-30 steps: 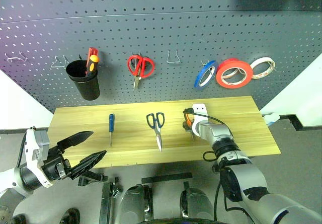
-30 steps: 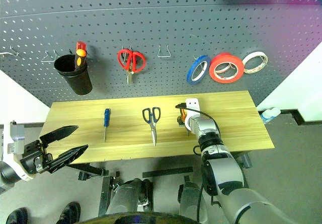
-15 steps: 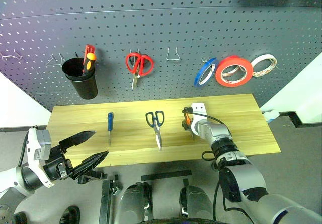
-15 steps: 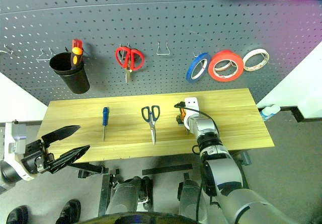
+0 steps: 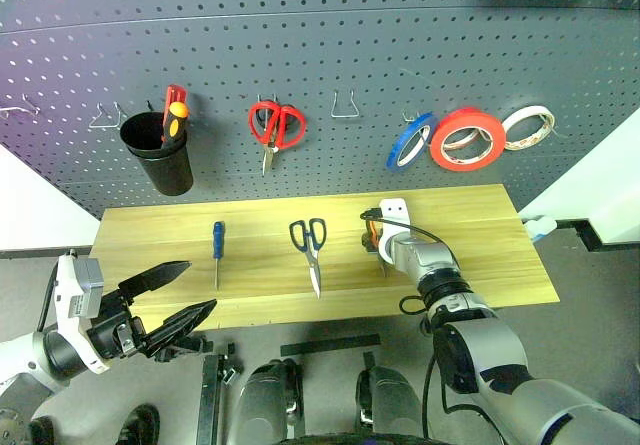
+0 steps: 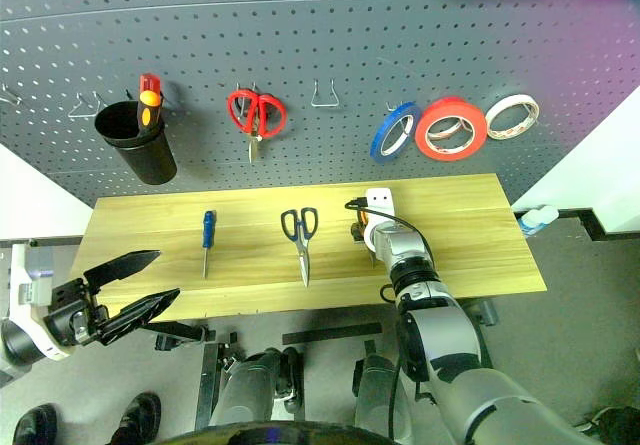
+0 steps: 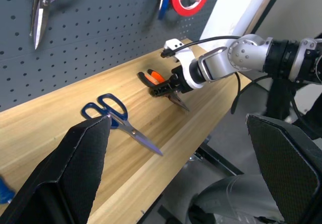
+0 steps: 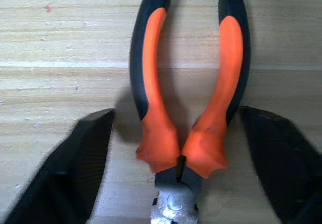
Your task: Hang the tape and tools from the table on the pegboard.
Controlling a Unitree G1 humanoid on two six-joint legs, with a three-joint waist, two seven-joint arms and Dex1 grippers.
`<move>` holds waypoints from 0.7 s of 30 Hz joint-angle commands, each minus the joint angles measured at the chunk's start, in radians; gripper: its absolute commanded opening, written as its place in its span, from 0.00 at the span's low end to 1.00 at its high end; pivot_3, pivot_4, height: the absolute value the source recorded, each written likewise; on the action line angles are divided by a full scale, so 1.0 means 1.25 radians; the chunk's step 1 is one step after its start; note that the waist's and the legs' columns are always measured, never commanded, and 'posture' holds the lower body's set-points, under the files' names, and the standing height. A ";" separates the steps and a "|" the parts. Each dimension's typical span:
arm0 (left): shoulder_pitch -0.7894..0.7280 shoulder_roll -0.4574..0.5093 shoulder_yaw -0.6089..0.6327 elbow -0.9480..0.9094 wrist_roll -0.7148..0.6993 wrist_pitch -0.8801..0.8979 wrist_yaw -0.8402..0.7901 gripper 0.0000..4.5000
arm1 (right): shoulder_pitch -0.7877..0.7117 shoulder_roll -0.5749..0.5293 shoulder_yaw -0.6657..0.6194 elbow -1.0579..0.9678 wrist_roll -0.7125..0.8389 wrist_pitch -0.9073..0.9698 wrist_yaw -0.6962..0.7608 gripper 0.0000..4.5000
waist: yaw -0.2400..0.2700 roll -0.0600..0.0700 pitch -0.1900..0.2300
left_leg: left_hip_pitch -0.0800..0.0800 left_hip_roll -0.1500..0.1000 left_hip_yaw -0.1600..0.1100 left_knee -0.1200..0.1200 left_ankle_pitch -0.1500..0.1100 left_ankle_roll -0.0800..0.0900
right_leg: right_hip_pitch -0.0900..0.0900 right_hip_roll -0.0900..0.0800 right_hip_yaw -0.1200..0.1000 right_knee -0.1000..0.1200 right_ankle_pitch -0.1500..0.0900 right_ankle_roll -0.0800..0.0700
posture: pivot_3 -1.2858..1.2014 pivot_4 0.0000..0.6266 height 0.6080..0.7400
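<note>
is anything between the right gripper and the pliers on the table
Nothing visible. In the right wrist view the right gripper has a black finger on either side of the orange-and-black pliers, with only bare table in the gaps. The fingers stand open and not yet touching the handles.

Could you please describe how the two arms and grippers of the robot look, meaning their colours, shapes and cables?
The left gripper has two long black fingers, broad and tapering to points, on a white and black wrist block. The right gripper has similar black fingers on a white mount; its arm is silver-grey with rounded segments and black ribbed joints. A thin black cable loops over the wrist.
</note>
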 commanded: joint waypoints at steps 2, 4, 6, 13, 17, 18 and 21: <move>0.004 0.011 0.027 -0.023 -0.010 -0.007 -0.004 1.00 | -0.012 -0.001 0.011 0.018 -0.019 -0.013 -0.005 0.52 | 0.001 0.000 0.001 | 0.000 0.000 0.000 0.000 0.000 0.000 | 0.000 0.000 0.000 0.000 0.000 0.000 | 0.59 0.30 1.00; 0.001 0.012 0.026 -0.021 -0.008 -0.008 -0.003 1.00 | -0.014 0.000 0.010 0.019 -0.019 -0.009 -0.004 0.47 | 0.002 0.000 0.001 | 0.000 0.000 0.000 0.000 0.000 0.000 | 0.000 0.000 0.000 0.000 0.000 0.000 | 0.59 0.30 1.00; -0.001 0.013 0.025 -0.020 -0.009 -0.007 -0.004 1.00 | -0.015 0.001 0.011 0.021 -0.020 -0.006 0.003 0.47 | 0.002 -0.001 0.001 | 0.000 0.000 0.000 0.000 0.000 0.000 | 0.000 0.000 0.000 0.000 0.000 0.000 | 0.59 0.30 1.00; -0.005 0.009 0.015 -0.018 -0.010 -0.007 0.002 1.00 | 0.013 -0.008 0.023 -0.015 -0.015 0.011 0.067 0.47 | 0.003 -0.001 0.001 | 0.000 0.000 0.000 0.000 0.000 0.000 | 0.000 0.000 0.000 0.000 0.000 0.000 | 0.59 0.29 1.00; -0.020 0.007 0.008 -0.008 -0.009 -0.008 0.004 1.00 | 0.068 -0.022 0.019 -0.131 0.015 0.048 0.140 0.47 | 0.003 -0.001 0.001 | 0.000 0.000 0.000 -0.001 0.000 0.000 | 0.000 0.000 0.000 0.000 0.000 0.000 | 0.58 0.27 1.00; -0.024 0.007 0.006 -0.005 -0.007 -0.010 0.004 1.00 | 0.085 -0.023 0.014 -0.167 0.031 0.062 0.167 0.47 | 0.003 -0.001 0.001 | 0.000 0.000 0.000 -0.001 0.000 0.000 | 0.000 0.000 0.000 0.000 0.000 0.000 | 0.58 0.27 1.00; -0.038 0.005 -0.003 0.007 0.005 -0.017 0.002 1.00 | 0.135 -0.034 0.023 -0.281 0.059 0.096 0.233 0.47 | 0.003 -0.001 0.001 | 0.000 0.000 0.000 -0.001 0.000 -0.001 | -0.001 0.000 0.000 0.000 0.000 0.000 | 0.58 0.25 1.00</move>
